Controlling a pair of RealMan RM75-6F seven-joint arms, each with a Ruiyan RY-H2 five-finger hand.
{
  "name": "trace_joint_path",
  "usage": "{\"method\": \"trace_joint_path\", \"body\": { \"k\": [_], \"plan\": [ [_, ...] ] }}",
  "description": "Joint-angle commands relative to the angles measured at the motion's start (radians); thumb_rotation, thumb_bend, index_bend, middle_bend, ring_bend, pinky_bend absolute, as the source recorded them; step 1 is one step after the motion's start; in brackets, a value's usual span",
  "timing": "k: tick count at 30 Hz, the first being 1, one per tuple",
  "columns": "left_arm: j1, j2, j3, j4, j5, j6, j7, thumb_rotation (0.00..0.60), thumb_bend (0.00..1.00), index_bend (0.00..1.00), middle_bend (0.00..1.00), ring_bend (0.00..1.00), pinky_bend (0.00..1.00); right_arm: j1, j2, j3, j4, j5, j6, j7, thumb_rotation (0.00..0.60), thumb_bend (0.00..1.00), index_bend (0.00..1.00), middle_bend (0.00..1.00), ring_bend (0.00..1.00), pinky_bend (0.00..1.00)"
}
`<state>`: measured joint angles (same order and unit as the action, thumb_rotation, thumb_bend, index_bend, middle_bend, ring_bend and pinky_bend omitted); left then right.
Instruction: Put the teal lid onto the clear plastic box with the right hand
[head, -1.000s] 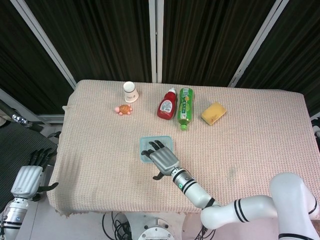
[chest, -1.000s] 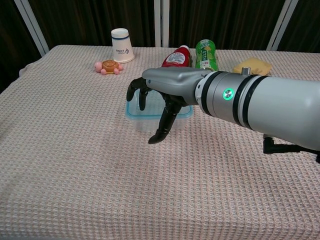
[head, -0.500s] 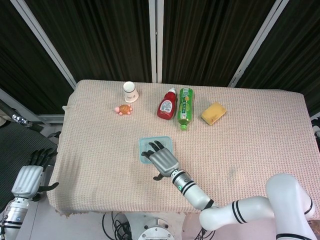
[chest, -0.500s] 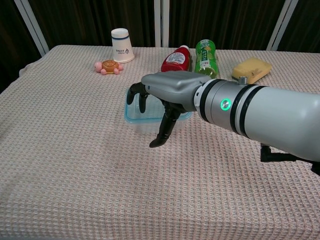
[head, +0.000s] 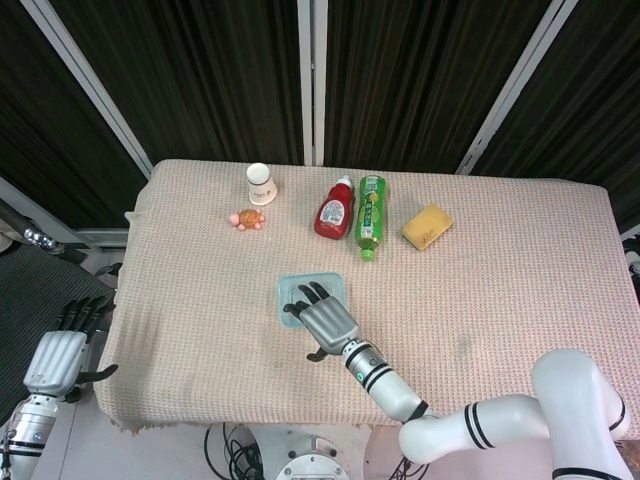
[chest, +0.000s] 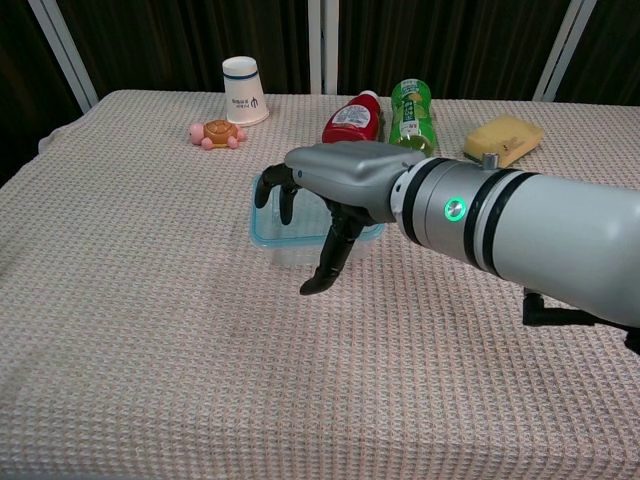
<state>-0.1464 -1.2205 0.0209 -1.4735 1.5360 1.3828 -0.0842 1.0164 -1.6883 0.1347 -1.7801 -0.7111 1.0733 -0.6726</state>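
Right hand (chest: 335, 190) over the lid (chest: 268, 227), fingers curled down, spread, gripping nothing visible. Lid seated on the box (head: 312, 287) mid-table (head: 500, 280) (box walls barely visible beneath). Left hand (head: 62, 345) off the table's edge, fingers apart, empty.

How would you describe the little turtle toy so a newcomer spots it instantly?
Start at the far edge of the pink woven tablecloth, by the dark curtains, where a row of items lies. At its left end stands the upside-down white paper cup; the small orange-and-pink turtle toy sits just in front of it. It is the smallest thing there and the only animal figure, well left of the red sauce bottle.
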Motion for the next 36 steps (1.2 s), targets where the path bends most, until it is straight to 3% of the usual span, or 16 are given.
{"method": "trace_joint_path", "body": {
  "k": [1,10,27,36],
  "plan": [
    [0.0,0.001,0.0,-0.001,0.001,0.0,0.0,0.6,0.0,0.14,0.06,0.0,0.0,-0.022,0.035,0.012,-0.029,-0.021,0.026,0.02,0.6,0.0,0.22,0.3,0.0,0.0],
    [-0.002,0.002,0.001,-0.012,0.002,-0.002,0.013,0.6,0.0,0.14,0.06,0.0,0.0,-0.077,0.104,0.0,-0.041,-0.026,0.03,0.07,0.6,0.0,0.22,0.3,0.0,0.0],
    [-0.003,0.003,0.003,-0.02,0.001,-0.005,0.024,0.6,0.0,0.14,0.06,0.0,0.0,-0.1,0.074,-0.024,0.013,-0.022,-0.01,0.071,0.6,0.0,0.22,0.3,0.0,0.0],
    [-0.005,0.004,-0.002,-0.017,0.004,0.001,0.021,0.6,0.0,0.14,0.06,0.0,0.0,-0.155,0.153,-0.006,-0.078,-0.122,0.075,0.113,0.6,0.0,0.22,0.29,0.0,0.0]
  ]
}}
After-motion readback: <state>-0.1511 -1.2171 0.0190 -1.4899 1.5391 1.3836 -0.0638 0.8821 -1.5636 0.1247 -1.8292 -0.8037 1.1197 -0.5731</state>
